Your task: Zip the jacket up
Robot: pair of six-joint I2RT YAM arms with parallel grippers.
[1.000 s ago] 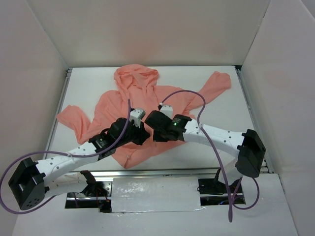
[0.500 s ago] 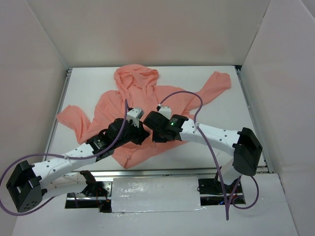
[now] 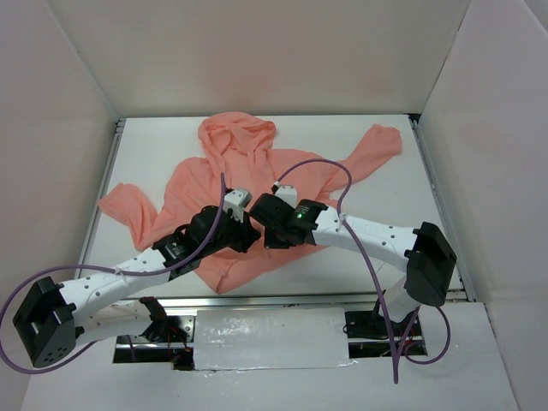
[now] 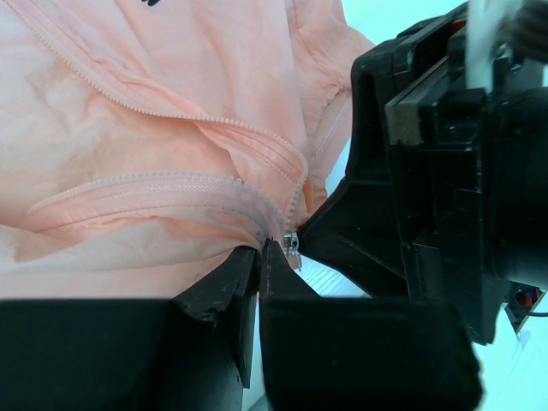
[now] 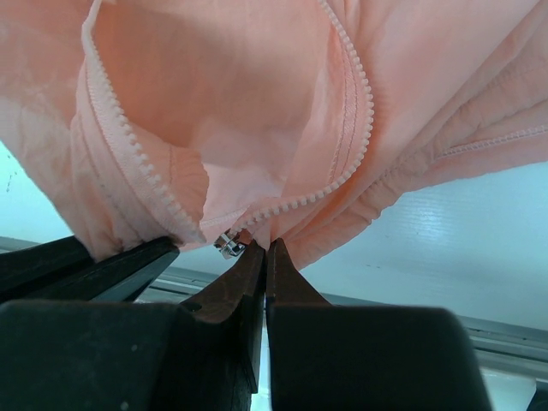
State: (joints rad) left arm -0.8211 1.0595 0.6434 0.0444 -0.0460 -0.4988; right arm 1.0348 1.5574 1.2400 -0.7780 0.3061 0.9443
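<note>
The salmon-pink hooded jacket [image 3: 248, 171] lies spread on the white table, hood at the far side, zipper open. My left gripper [image 3: 242, 233] and right gripper [image 3: 267, 231] meet over the lower front hem. In the left wrist view the left gripper [image 4: 261, 247] is shut on the hem fabric at the zipper's bottom, next to the metal slider [image 4: 293, 248]. In the right wrist view the right gripper [image 5: 266, 246] is shut on the other zipper edge, the slider [image 5: 228, 245] just left of it. Both lift the hem slightly off the table.
White walls enclose the table [image 3: 377, 257] on three sides. A metal rail [image 3: 282, 300] runs along the near edge. The jacket's sleeves [image 3: 120, 205] reach left and to the far right [image 3: 381, 141]. Purple cables [image 3: 342, 184] loop over both arms.
Both grippers stay closed on the hem. The left arm's wrist has shifted slightly; the right arm holds almost still.
</note>
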